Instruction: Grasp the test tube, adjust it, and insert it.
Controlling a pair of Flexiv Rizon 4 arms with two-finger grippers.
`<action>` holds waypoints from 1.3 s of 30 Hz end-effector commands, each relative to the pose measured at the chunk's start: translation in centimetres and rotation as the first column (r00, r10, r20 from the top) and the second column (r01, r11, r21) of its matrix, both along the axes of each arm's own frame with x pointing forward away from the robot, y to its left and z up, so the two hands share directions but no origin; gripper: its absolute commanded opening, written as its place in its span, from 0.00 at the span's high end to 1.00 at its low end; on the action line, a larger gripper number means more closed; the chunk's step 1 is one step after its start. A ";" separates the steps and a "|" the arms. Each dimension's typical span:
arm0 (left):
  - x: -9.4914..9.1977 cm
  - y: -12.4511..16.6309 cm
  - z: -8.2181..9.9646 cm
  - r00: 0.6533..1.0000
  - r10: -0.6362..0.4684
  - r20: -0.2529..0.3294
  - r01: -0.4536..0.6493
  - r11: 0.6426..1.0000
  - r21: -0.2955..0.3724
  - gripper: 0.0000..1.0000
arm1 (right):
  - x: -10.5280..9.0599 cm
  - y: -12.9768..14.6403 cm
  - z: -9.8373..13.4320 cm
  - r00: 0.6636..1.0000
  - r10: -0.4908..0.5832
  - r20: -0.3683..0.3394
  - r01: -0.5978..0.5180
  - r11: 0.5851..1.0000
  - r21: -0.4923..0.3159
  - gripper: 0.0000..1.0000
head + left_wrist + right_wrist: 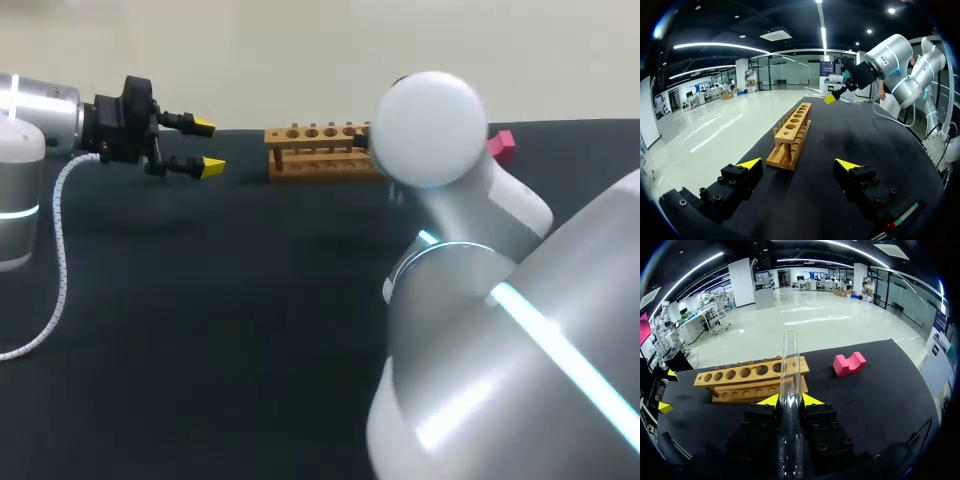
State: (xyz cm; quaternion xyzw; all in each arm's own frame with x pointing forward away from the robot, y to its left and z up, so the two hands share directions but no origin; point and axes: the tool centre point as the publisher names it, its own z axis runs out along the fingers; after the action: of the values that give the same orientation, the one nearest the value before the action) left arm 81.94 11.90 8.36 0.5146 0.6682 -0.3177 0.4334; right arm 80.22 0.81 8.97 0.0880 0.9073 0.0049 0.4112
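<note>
Both fingers (pixel 812 400) of the right tool (pixel 790 400) clamp the test tube (pixel 789 360).

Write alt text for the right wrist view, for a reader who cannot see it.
The right gripper holds a clear test tube between its yellow-tipped fingers, the tube pointing out toward a wooden rack with a row of holes on the dark table. A pink block lies beside the rack's end.

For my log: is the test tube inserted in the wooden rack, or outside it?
Outside. The right gripper has its jaws shut on the test tube, and the holes of the wooden rack look empty.
</note>
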 end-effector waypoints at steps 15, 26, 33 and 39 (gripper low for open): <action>-0.1 0.1 -0.1 1.000 0.001 0.005 -0.001 1.000 -0.003 0.00 | 1.3 4.2 -1.7 0.998 -0.048 0.038 0.050 0.997 -0.059 1.00; -0.1 0.1 -0.1 1.000 0.001 0.005 -0.001 1.000 -0.003 0.00 | 1.6 5.2 -2.3 0.998 0.044 0.052 -0.043 0.999 -0.008 1.00; -0.1 0.1 -0.1 1.000 0.001 0.005 -0.001 1.000 -0.003 0.00 | 1.9 5.0 -2.9 0.996 0.074 0.054 -0.075 0.997 0.018 1.00; -0.1 0.1 -0.1 1.000 0.001 0.005 -0.001 1.000 -0.003 0.00 | 2.1 5.0 -3.1 0.993 0.104 0.057 -0.106 0.994 0.027 1.00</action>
State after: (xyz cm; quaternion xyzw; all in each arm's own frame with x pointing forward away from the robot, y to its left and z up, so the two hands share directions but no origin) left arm 81.94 11.90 8.36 0.5146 0.6682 -0.3177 0.4334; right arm 82.10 6.00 6.22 0.0484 0.8996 0.0393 0.4322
